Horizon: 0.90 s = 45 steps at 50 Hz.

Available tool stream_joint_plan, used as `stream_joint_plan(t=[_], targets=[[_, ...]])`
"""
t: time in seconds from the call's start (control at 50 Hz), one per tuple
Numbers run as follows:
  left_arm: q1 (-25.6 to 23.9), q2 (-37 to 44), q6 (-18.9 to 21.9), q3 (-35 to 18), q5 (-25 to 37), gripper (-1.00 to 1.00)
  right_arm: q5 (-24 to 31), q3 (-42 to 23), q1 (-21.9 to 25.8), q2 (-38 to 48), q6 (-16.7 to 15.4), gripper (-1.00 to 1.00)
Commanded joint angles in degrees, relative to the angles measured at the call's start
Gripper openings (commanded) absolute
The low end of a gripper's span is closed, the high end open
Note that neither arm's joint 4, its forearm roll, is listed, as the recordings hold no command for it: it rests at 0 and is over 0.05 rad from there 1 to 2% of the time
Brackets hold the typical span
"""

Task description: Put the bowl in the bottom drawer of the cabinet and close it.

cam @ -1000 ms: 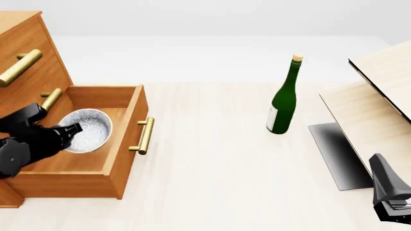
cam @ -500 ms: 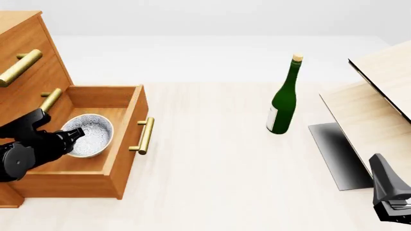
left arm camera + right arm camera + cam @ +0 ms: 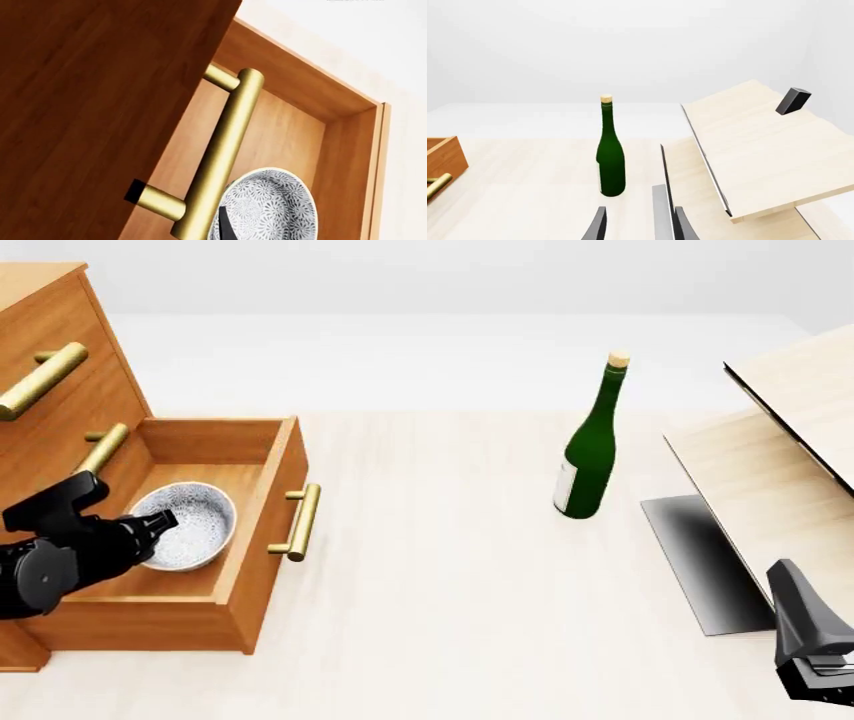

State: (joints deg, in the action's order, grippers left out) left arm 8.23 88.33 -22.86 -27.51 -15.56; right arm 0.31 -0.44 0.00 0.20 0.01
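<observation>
The speckled white-grey bowl (image 3: 191, 523) rests inside the pulled-out bottom drawer (image 3: 262, 540) of the orange-brown cabinet (image 3: 60, 405). My left gripper (image 3: 163, 521) reaches into the drawer from the left and is shut on the bowl's near rim. In the left wrist view one dark finger (image 3: 224, 225) stands at the rim of the bowl (image 3: 270, 210); the other is hidden behind the middle drawer's brass handle (image 3: 220, 155). The drawer (image 3: 293, 120) stands open. My right gripper (image 3: 790, 575) hovers at the front right, open and holding nothing, as the right wrist view of that gripper (image 3: 640, 225) also shows.
A green wine bottle (image 3: 589, 455) (image 3: 611, 160) stands upright mid-table. Pale slanted boards (image 3: 781, 465) (image 3: 760, 145) fill the right side, with a dark block (image 3: 793, 101) on top. The drawer's brass handle (image 3: 306, 522) juts toward the table's middle.
The left gripper lowered the bowl a little inside the drawer, then shifted only slightly. The right arm stayed still.
</observation>
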Motion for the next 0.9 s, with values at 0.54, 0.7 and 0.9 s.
stream_joint_plan(t=[0.54,0.7,0.9], targets=[[1.45,-1.99,-0.02,2.21,-0.74,1.00,0.00,0.00,0.00,0.00,0.00,1.00],[1.02,-4.42,0.77,1.53,1.98,1.00,0.00,0.00,0.00,0.00,0.00,1.00],[0.54,-8.95,1.10,1.80,5.31,1.00,0.00,0.00,0.00,0.00,0.00,1.00]])
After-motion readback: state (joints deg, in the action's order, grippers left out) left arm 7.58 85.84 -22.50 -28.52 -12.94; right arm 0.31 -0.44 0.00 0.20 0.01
